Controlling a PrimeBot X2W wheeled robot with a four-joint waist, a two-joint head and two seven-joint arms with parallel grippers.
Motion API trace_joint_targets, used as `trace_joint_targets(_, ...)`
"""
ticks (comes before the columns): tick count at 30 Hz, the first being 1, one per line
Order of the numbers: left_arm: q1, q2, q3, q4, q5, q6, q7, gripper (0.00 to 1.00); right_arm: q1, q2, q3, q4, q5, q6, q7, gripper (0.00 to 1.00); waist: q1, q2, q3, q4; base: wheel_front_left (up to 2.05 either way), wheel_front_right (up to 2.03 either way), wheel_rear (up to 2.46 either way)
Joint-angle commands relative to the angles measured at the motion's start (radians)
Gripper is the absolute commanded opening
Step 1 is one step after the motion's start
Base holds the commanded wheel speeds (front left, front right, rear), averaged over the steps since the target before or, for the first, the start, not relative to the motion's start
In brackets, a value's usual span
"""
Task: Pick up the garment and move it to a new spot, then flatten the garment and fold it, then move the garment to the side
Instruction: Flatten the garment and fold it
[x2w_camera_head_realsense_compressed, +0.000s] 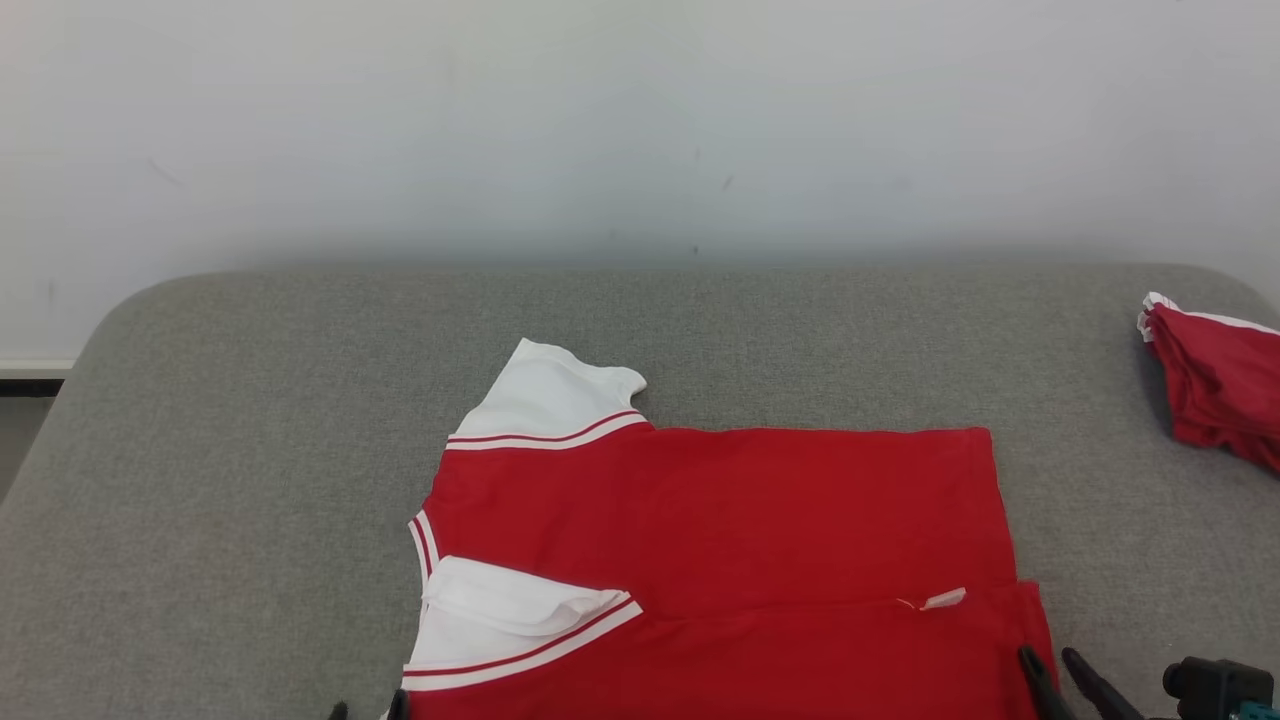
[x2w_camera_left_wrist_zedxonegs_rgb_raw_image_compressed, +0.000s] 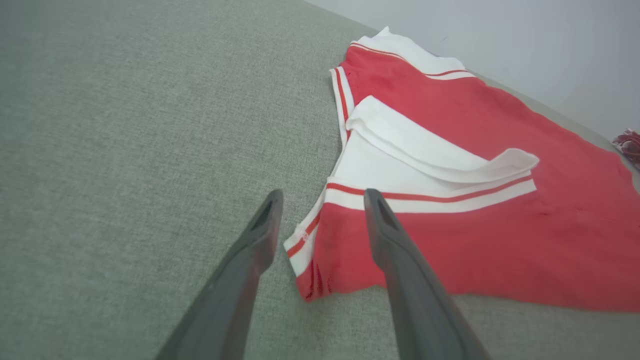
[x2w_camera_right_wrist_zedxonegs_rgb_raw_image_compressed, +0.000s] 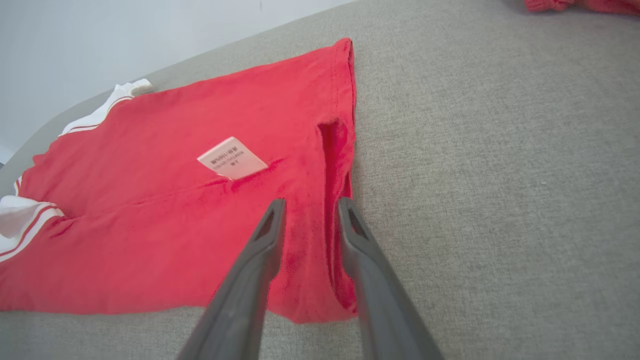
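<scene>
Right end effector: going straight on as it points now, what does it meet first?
Probably the red garment: the right end effector points at a raised crease near its hem, though depth is unclear.

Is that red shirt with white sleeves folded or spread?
Partly folded: red shirt has its near side doubled over, white sleeve atop, label showing.

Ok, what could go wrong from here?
The shirt has its near sleeve doubled over, so folding now may trap that crease. The open right gripper hovers by the split hem corner and might catch only one layer. Moved right, the shirt could land on the other red clothes.
</scene>
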Motion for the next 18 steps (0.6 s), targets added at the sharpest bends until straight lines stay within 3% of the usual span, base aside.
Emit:
trace_joint_targets(1, 0.014, -0.001, 0.014, -0.014, -0.005, 0.003, -0.005, 1.00, 0.008, 0.003, -0.011, -0.010, -0.015, -0.003, -0.002, 1.00, 0.0001, 0.0000, -0.002, -0.003, 0.00, 0.00, 0.00)
trace_joint_targets(5, 0.019, 0.011, 0.061, -0.080, 0.020, 0.024, -0.008, 1.00, 0.005, 0.029, -0.045, -0.052, -0.055, -0.003, -0.024, 1.00, 0.0001, 0.0000, -0.006, -0.004, 0.00, 0.00, 0.00)
trace_joint_targets(18, 0.069, 0.033, 0.209, -0.378, 0.243, 0.082, -0.007, 1.00, 0.006, 0.111, -0.097, -0.211, -0.205, -0.003, -0.126, 1.00, 0.0001, 0.0000, -0.021, 0.008, 0.00, 0.00, 0.00)
